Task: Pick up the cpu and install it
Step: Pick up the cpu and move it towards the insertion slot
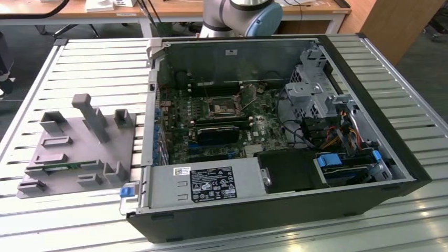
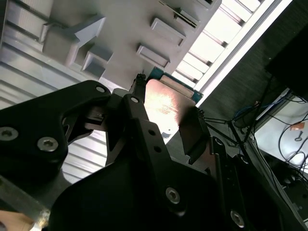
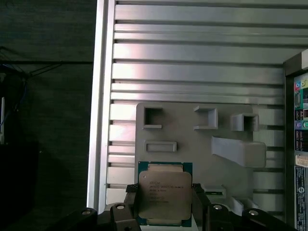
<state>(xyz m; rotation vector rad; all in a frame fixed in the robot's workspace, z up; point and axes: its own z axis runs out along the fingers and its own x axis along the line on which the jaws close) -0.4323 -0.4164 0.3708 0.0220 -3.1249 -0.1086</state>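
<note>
In both wrist views the cpu (image 3: 165, 191) (image 2: 166, 102) was seen pinched by its two opposite edges between the black fingers (image 3: 199, 202) (image 2: 191, 129) of the gripper (image 3: 165, 197) (image 2: 166, 118), its shiny metal top turned to the first wrist camera and its pale green rim showing around it. The chip was held over one edge of a grey moulded tray (image 3: 192, 144) (image 2: 120, 29) (image 1: 77, 152); it was not touching the tray. Several square and oblong pockets and a raised wedge were seen on that tray. The tray was laid on a slatted metal table (image 3: 192, 72) (image 1: 91, 63), close to one of its long edges. Beside the tray, toward the exterior view's right, an open computer case (image 1: 392, 157) was laid on its side on the same table. Inside it a green circuit board (image 1: 263, 126) was exposed, with a square socket (image 1: 222, 108) in a metal frame near its middle. Behind the case the base of the robot arm (image 1: 242, 13) was seen.
</note>
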